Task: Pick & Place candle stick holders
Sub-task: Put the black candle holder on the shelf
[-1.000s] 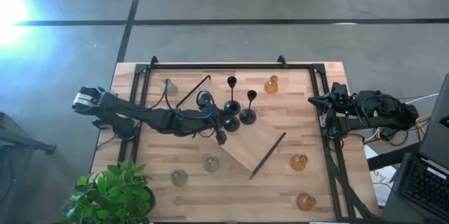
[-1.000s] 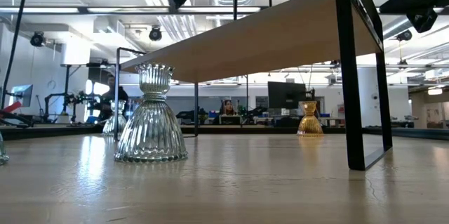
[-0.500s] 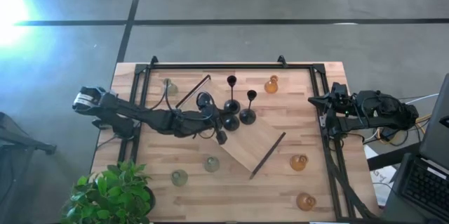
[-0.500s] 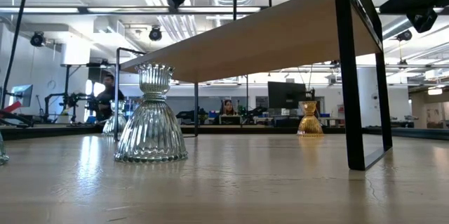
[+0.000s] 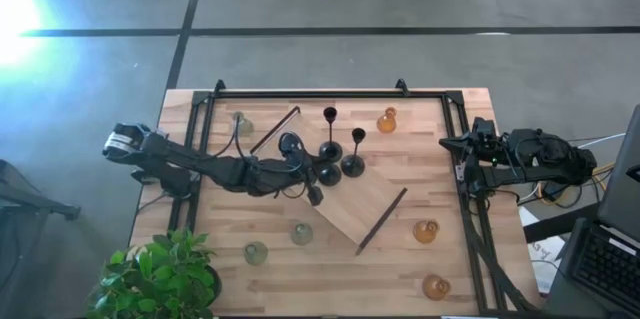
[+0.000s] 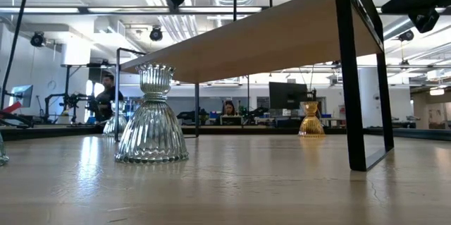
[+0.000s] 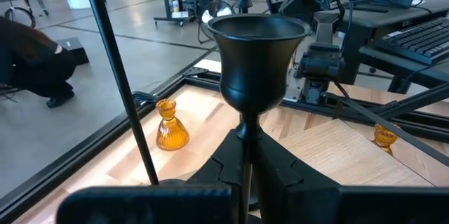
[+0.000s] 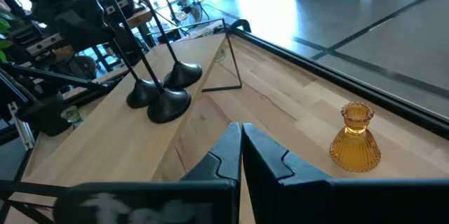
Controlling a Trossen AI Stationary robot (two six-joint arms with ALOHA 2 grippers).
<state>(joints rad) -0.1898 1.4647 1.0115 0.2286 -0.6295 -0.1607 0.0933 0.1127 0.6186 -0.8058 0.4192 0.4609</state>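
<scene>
Pinching a black candle stick holder (image 7: 250, 62) by its stem, the left pincer (image 7: 247, 168) on the wooden board (image 5: 365, 204).

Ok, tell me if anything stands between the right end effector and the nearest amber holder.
Nothing visible: only bare table lies between the right end effector and the amber holder. The left end effector grips a black holder farther off.

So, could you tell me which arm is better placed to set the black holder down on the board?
The left: its gripper is shut on the thin-stemmed black candle holder over the wooden board; the right gripper waits at the table's edge.
</scene>
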